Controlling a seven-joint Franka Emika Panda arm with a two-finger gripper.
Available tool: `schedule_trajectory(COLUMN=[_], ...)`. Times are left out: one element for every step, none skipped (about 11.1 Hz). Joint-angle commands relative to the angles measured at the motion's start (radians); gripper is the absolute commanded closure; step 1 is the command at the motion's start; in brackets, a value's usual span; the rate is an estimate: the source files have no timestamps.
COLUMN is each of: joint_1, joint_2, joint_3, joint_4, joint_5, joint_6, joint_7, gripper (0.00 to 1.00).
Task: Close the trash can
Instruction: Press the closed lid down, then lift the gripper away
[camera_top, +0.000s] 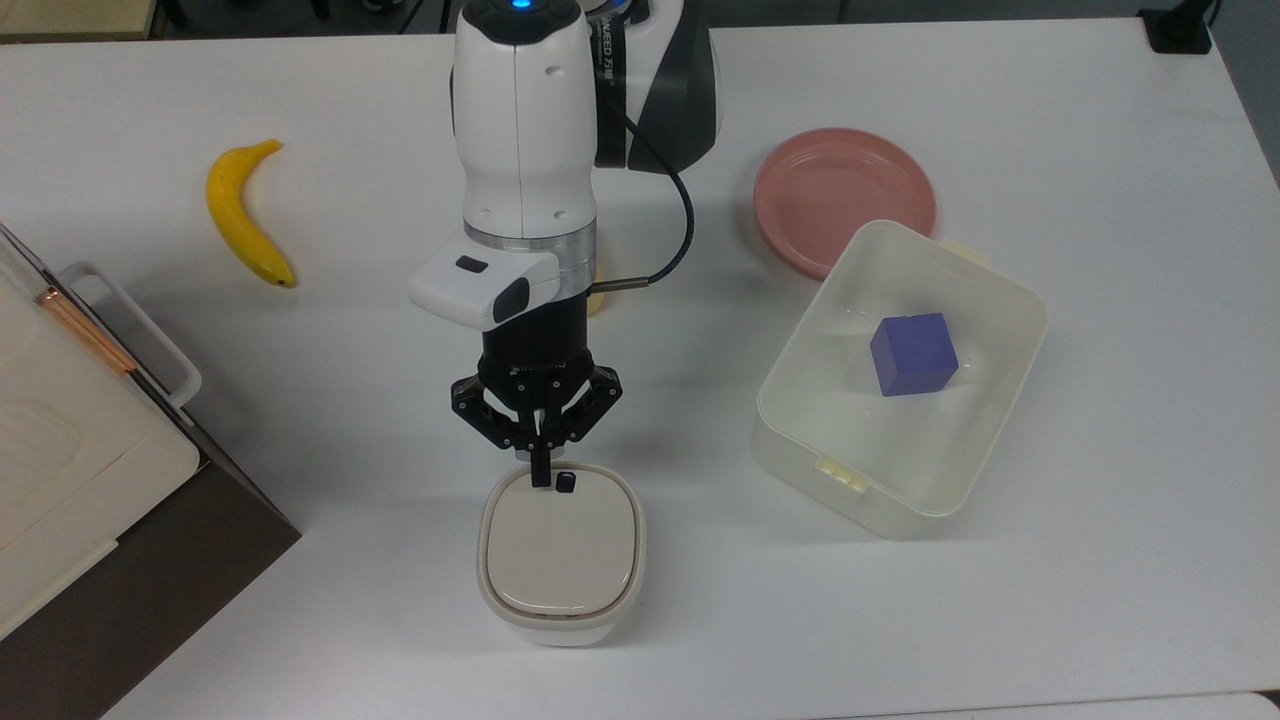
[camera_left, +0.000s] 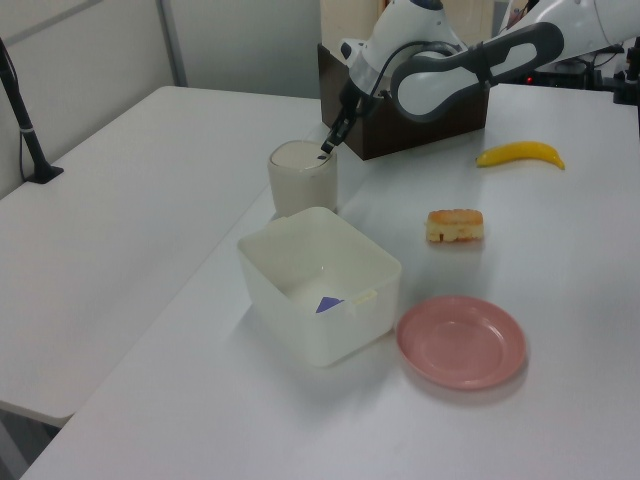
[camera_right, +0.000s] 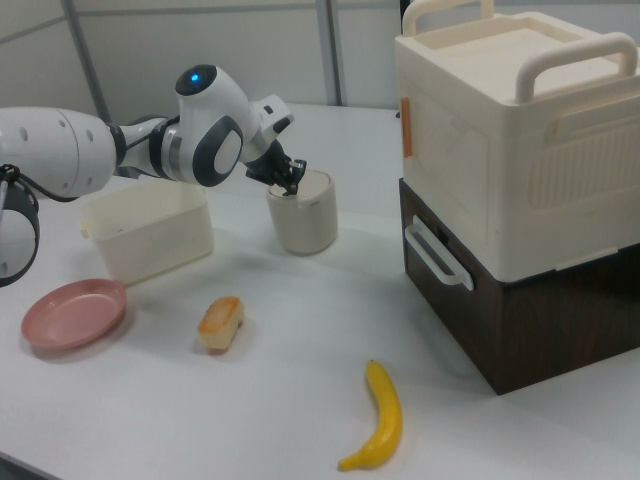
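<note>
The trash can (camera_top: 560, 555) is a small cream bin standing on the white table, its beige lid lying flat on the rim. A small dark button (camera_top: 566, 482) sits at the lid's edge nearest the arm. My gripper (camera_top: 541, 478) points down at a slant with its fingers shut together, empty, and its tip rests on the lid just left of the button in the top view. In the left view the gripper (camera_left: 326, 150) meets the trash can (camera_left: 302, 178) at its top rim. From the right view, the gripper (camera_right: 292, 188) touches the top of the trash can (camera_right: 303, 212).
A translucent white container (camera_top: 1000, 300) holding a blue cube (camera_top: 912, 353) stands at the top view's right, with a pink plate (camera_top: 845, 185) behind it. A banana (camera_top: 245, 215) lies at the left. A cream box on a dark base (camera_top: 70, 470) fills the left edge. A bread piece (camera_left: 455, 225) lies under the arm.
</note>
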Motion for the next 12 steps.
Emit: schedule_trajectory(joint_1=[0.002, 0.003, 0.002, 0.002, 0.002, 0.002, 0.002, 0.002, 0.003, 0.003, 0.0, -0.015], joint_2=[-0.002, -0.002, -0.002, -0.003, -0.006, -0.014, -0.029, -0.047, -0.09, -0.138, -0.176, -0.221], joint_3=[-0.008, -0.008, -0.008, -0.009, -0.008, -0.008, -0.008, -0.008, -0.006, -0.006, 0.0, 0.012], joint_4=[0.05, 0.055, 0.055, 0.055, 0.055, 0.053, 0.055, 0.058, 0.058, 0.056, 0.059, 0.056], joint_5=[0.005, 0.006, 0.008, 0.011, 0.011, 0.013, 0.011, 0.013, 0.011, 0.011, 0.011, 0.013], joint_6=[-0.014, -0.014, -0.012, -0.014, -0.017, -0.023, -0.061, -0.114, -0.174, -0.281, -0.393, -0.475], joint_7=[-0.014, -0.014, -0.014, -0.011, -0.006, -0.005, 0.012, 0.015, 0.017, 0.015, 0.015, 0.015], gripper=[1.0, 1.0, 1.0, 1.0, 1.0, 1.0, 1.0, 1.0, 1.0, 1.0, 1.0, 1.0])
